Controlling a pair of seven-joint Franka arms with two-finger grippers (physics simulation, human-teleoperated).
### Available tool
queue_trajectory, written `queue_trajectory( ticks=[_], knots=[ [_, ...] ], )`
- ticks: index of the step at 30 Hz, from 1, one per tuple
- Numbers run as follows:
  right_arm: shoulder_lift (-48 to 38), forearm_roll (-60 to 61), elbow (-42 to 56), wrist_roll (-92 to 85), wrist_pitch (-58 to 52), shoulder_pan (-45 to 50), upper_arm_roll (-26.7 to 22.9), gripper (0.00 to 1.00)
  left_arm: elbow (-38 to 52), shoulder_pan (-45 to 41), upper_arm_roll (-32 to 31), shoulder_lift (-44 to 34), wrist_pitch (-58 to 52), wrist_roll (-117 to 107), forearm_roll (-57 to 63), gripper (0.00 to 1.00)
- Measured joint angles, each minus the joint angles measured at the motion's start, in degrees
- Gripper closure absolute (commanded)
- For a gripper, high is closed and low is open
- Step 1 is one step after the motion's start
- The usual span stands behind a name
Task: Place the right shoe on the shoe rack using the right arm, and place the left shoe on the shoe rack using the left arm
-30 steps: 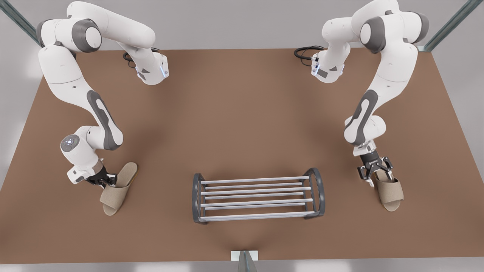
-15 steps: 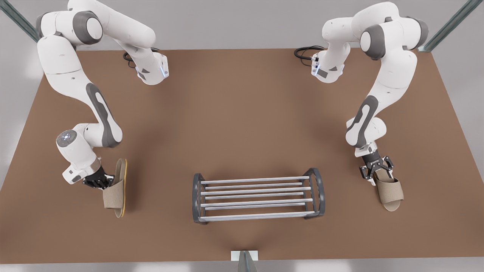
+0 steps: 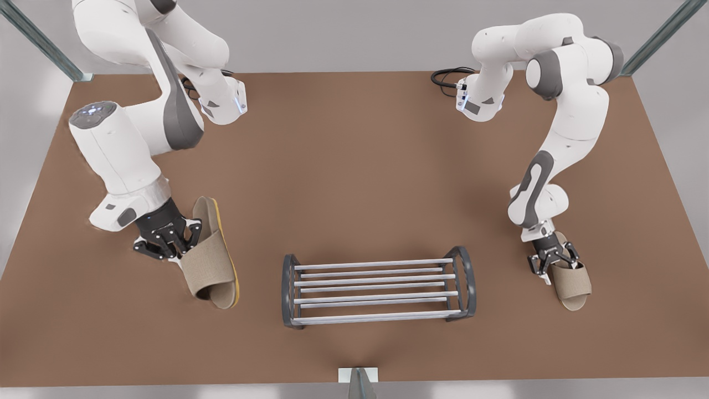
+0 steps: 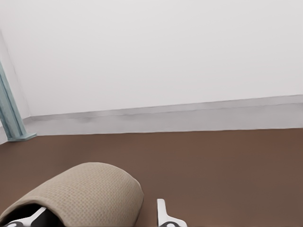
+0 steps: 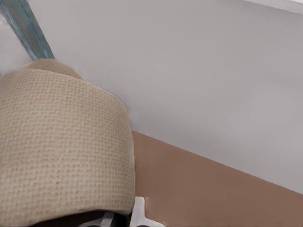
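— Where are the shoes relative to the shoe rack (image 3: 376,288)?
— Both flank it. My right claw (image 3: 166,244) is clenched on the right shoe's (image 3: 213,266) strap, holding it tilted above the surface (image 3: 354,166), at the front view's left.
— And the other?
— My left claw (image 3: 551,260) is spread, its fingers (image 4: 163,215) straddling the strap of the left shoe (image 3: 570,282), which lies flat.

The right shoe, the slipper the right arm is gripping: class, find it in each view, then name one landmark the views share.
Front view: the right shoe is at the front view's left, tilted in the right gripper, beside the shoe rack.
Right wrist view: its strap sits close to the camera.
Left wrist view: the slipper here is its twin, the left shoe.
Shared landmark: the brown table.
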Motion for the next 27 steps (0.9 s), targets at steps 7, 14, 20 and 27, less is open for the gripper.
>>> queue_trajectory(
  ticks=[7,14,20,27],
  knots=[
    [11.4,-4.0,18.3,13.0,-10.6,29.6,-20.0,0.79,1.0,0.7,0.0,0.2,1.6,0.0,1.0,0.41],
    [24.1,-4.6,32.1,27.4,-16.3,51.7,-41.7,0.79,1.0,0.3,0.1,-1.2,3.0,0.0,1.9,0.79],
    [29.4,-4.7,34.9,37.2,-17.3,59.1,-50.2,0.79,0.8,-0.2,-2.4,-9.4,5.7,0.0,2.4,0.79],
    [34.7,-7.1,34.7,45.9,-13.8,64.8,-56.8,0.79,2.4,-1.1,-11.9,-30.3,18.9,0.0,-1.7,0.79]
  ],
)
